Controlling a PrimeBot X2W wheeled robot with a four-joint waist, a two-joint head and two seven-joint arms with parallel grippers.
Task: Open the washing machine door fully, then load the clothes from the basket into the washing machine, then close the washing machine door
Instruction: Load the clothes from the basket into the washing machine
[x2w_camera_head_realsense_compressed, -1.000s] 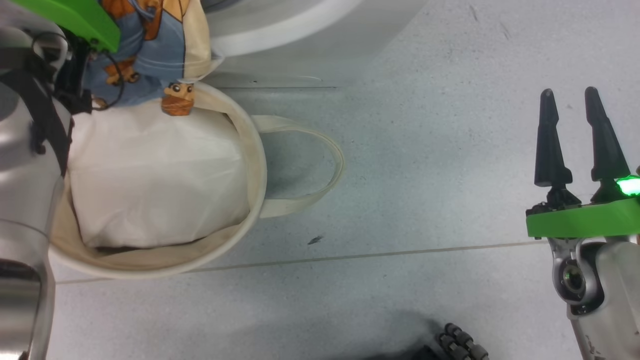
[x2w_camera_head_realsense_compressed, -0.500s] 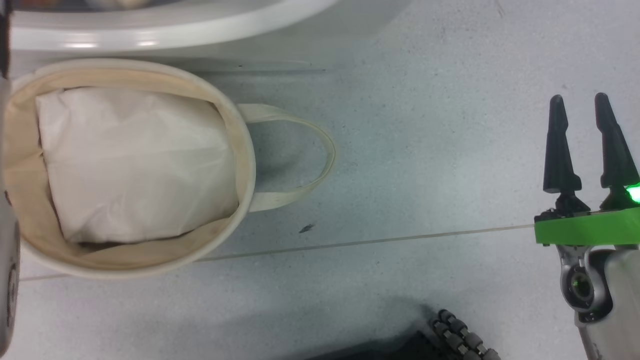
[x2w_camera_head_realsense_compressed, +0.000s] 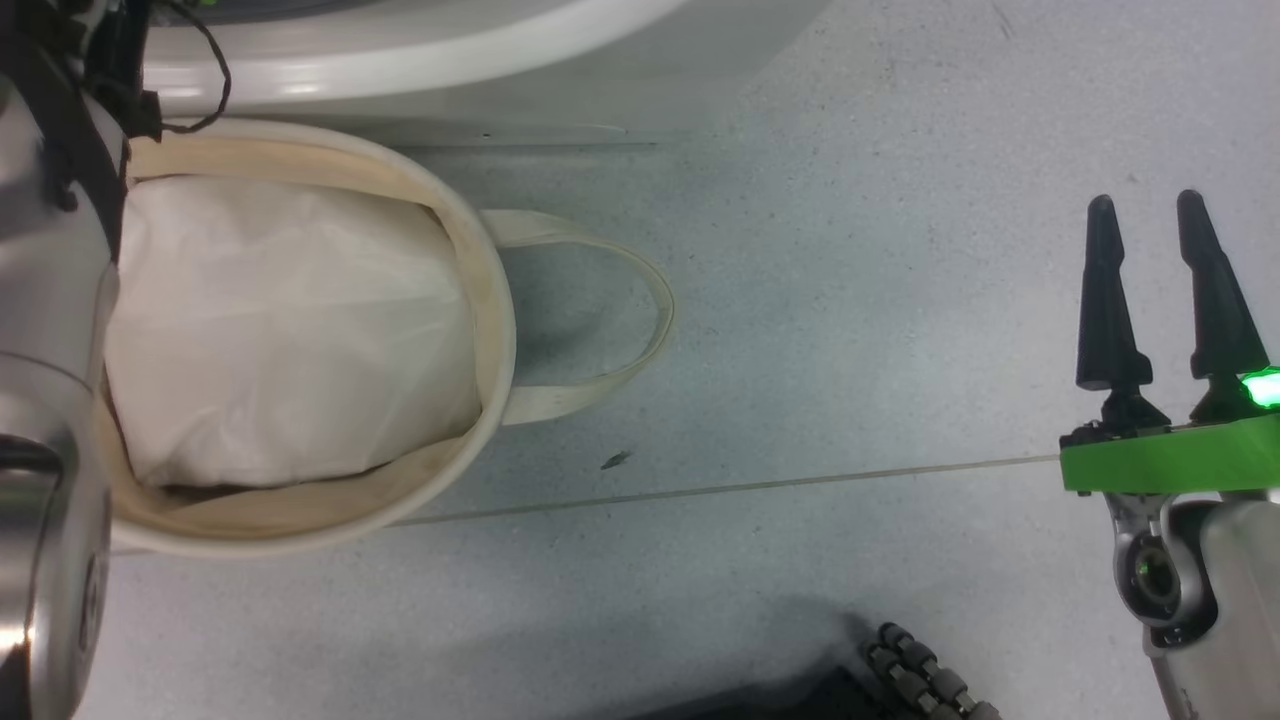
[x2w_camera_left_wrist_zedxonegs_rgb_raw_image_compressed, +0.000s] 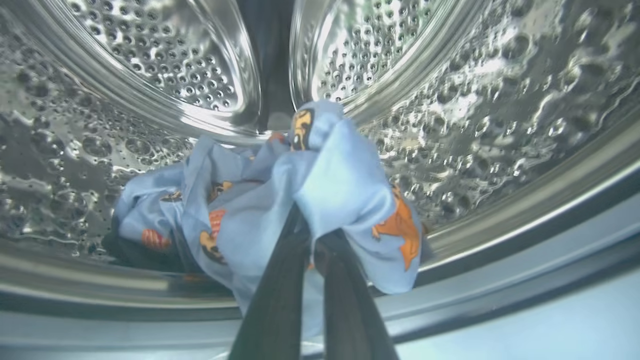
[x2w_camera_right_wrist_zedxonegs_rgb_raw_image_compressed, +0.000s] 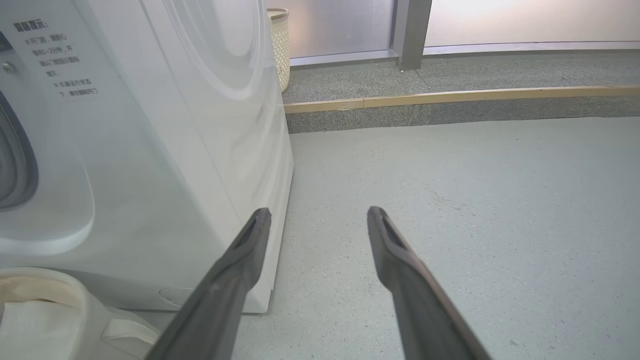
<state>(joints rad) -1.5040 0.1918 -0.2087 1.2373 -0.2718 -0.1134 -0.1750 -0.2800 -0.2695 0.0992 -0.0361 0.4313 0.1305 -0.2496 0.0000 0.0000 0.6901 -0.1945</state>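
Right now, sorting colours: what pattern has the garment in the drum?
Clothes: light blue, orange cartoon prints; left wrist view.

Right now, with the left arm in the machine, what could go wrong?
The blue garment is draped around the shut left fingers, so it may cling and be dragged back out when they open. Its lower folds hang near the grey door seal, not deep in the drum; they could get trapped at closing.

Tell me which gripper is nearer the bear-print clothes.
Left. The left gripper grips the clothes inside the drum; the right gripper, jaws open, hangs over the floor outside the washing machine.
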